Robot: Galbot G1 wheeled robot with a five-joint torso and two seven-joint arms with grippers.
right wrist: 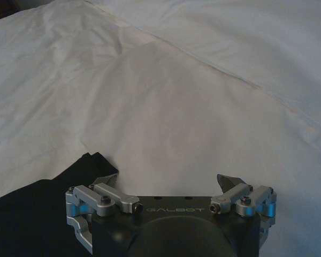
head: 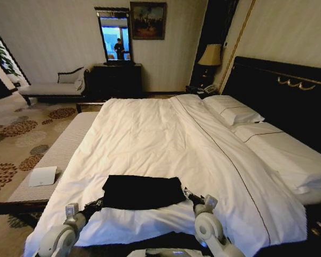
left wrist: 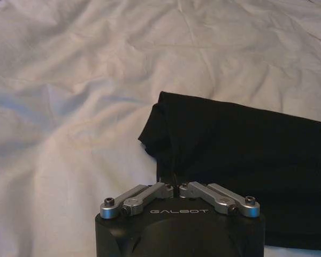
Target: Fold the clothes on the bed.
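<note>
One black T-shirt (head: 142, 191), already folded into a rectangle, lies near the bed's (head: 150, 134) side edge. It looks light, limp and prone to slide on the duvet, so its outer corners are the best holds. The left gripper (left wrist: 173, 184) is pinched on its corner; the right gripper (right wrist: 168, 184) stands open beside the opposite edge.

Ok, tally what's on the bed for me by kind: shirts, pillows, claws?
Black T-shirt: 1
White pillows: 2
Claws at the shirt's edges: 2, left claw, right claw
Total: 5
</note>
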